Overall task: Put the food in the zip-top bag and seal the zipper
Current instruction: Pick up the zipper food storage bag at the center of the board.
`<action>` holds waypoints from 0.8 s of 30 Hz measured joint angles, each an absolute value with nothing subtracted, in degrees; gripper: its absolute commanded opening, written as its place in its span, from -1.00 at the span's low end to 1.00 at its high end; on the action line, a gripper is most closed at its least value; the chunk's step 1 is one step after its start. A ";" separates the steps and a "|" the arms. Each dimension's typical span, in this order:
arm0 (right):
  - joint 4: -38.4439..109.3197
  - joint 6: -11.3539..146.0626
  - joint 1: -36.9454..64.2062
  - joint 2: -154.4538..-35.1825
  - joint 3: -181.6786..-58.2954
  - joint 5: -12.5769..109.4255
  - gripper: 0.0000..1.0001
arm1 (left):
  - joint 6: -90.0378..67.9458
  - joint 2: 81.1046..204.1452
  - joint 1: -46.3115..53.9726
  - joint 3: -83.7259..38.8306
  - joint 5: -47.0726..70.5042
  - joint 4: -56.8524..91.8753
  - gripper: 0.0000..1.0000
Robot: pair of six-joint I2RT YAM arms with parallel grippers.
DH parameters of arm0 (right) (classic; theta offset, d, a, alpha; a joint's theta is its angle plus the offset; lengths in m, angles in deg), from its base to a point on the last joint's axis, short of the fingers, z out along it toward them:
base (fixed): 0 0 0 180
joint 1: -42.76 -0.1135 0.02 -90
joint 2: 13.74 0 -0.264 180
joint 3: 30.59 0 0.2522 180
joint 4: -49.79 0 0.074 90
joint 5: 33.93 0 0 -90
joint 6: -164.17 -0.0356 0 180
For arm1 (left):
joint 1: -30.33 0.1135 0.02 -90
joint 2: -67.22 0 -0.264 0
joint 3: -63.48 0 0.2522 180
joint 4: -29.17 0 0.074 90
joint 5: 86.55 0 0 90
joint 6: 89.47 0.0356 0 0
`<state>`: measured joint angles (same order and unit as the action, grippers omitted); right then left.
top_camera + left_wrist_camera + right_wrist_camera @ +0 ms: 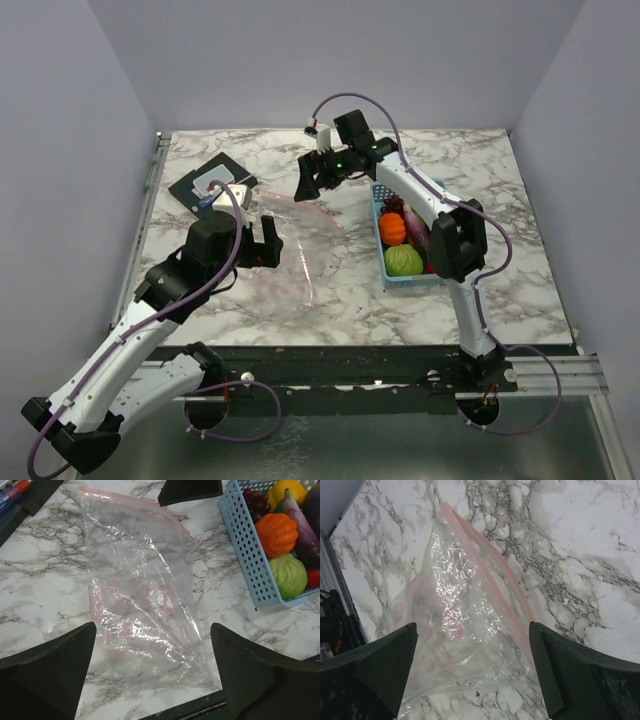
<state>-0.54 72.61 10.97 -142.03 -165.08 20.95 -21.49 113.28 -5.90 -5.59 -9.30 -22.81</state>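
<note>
**Empty bag flat on marble, both arms poised over it**

A dark mounting rail [340, 368] runs along the near edge of the table [500, 250], whose top is white marble with grey veins. Plain pale lavender-grey walls [330, 60] close it in on three sides.

The zip-top bag [295, 245] lies flat and empty left of the table's middle. Its long axis runs from near to far, slightly slanted. The mouth, with the zipper [135, 502], points to the far side, and the closed bottom faces the arms.

The left end effector [152, 630] hangs over the bag's near end, fingers spread wide and holding nothing. The right end effector [472, 627] hangs over the mouth end, likewise spread and empty.

The food sits in a light-blue slotted basket [245, 545] just right of the bag. In it are an orange pumpkin [276, 532], green cabbage [288, 575], dark grapes [255, 500], a yellow piece [287, 490] and a purple eggplant [305, 525]. A black square pad [212, 182] lies at the far left.
</note>
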 measured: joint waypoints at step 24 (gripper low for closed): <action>7.06 69.81 14.70 -153.68 -168.71 1.52 0.93 | -24.48 112.95 -5.90 -8.98 -3.44 -23.71 0.98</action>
<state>7.06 69.81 14.70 -153.68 -168.71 1.52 -24.48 112.95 -5.90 -8.98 -3.44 -23.71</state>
